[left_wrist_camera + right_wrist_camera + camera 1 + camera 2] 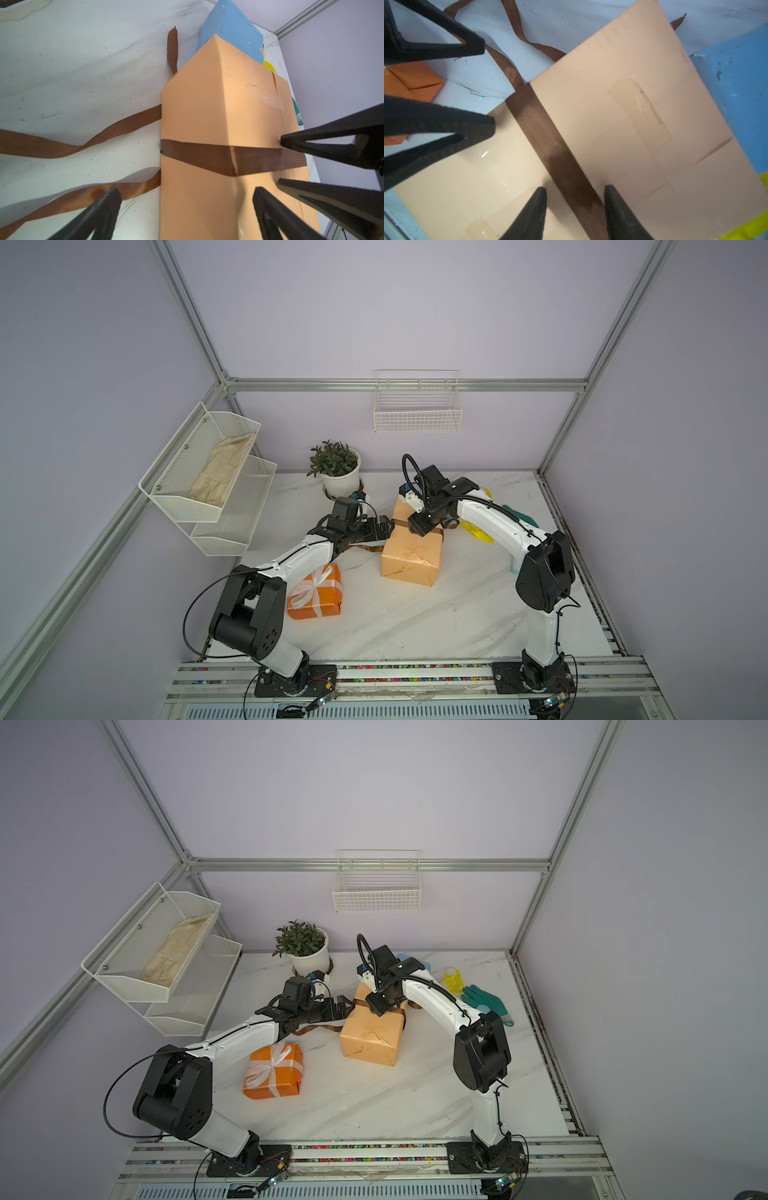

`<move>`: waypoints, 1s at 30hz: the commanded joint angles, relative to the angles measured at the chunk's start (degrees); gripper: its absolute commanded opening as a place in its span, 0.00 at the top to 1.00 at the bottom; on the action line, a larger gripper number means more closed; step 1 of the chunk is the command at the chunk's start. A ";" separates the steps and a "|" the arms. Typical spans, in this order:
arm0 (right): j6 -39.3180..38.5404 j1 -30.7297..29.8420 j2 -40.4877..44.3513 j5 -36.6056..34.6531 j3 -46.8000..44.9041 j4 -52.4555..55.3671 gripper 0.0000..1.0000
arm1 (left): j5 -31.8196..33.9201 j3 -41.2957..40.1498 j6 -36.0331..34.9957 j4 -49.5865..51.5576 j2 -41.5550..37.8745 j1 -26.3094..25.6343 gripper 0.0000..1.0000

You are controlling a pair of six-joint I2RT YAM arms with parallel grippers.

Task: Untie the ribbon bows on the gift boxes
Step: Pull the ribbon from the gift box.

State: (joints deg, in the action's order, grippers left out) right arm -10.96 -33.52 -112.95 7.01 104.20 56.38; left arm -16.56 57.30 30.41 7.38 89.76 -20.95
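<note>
The large peach gift box (409, 556) stands mid-table with a flat dark brown ribbon (546, 133) banded around it, no bow showing. The ribbon's loose ends (62, 145) trail over the table on its left. My right gripper (575, 188) hovers just over the box top, half open and closing, one finger on each side of the band. My left gripper (185, 191) is open wide, astride the box's upper left edge beside the band. Nearer the front sits the orange gift box (314, 593) with a tied white bow (309, 587). The light blue gift box (232, 27) stands behind the peach one, beside a loose yellow ribbon (452, 979).
A potted plant (338, 472) stands at the back, close to my left wrist. A teal glove (486, 1002) lies right of the right arm. A two-tier mesh rack (208, 477) hangs on the left wall and a wire basket (417, 406) on the back wall.
</note>
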 commanded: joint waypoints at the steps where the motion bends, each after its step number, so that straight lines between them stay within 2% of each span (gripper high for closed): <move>1: -0.88 -0.43 2.11 3.42 -2.76 2.45 0.53 | -1.37 0.64 -0.14 -1.52 0.95 0.47 0.00; 3: 0.11 -0.43 3.23 4.07 -4.30 0.90 0.55 | -1.57 1.14 0.16 -1.61 1.60 0.47 0.00; 5: 0.32 -0.41 3.11 3.01 -5.12 0.66 0.62 | -2.03 1.54 0.43 -1.68 2.04 0.47 0.00; 9: -0.05 -0.45 1.83 2.66 -6.46 -0.06 0.69 | -2.39 1.77 0.70 -1.71 1.85 0.47 0.00; 16: 1.32 -0.31 3.99 5.83 -9.53 -2.89 0.98 | -1.59 0.76 0.22 -1.71 0.07 0.47 0.00; 17: 1.77 -0.36 4.21 6.36 -9.59 -3.15 1.00 | -1.72 0.76 0.26 -1.71 -0.01 0.47 0.00; 21: 5.00 0.07 4.62 8.18 -9.32 -4.27 1.00 | -2.13 1.10 0.22 -1.73 -0.02 0.49 0.00; 24: 9.22 0.76 5.79 12.44 -9.21 -6.49 1.00 | -2.80 1.28 0.22 -1.75 -0.52 0.47 0.00; 27: 14.83 2.42 7.83 19.81 -11.34 -11.06 1.00 | -4.08 1.50 0.08 -1.23 -1.34 0.47 0.00; 30: 22.18 5.59 9.74 30.92 -15.77 -18.01 1.00 | -3.08 0.61 0.17 -1.16 -3.09 0.47 0.00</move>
State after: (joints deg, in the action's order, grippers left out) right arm 2.90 -30.33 -106.17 25.32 91.46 45.17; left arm -19.14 57.36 30.85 7.11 90.59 -20.69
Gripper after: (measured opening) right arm 0.035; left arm 0.998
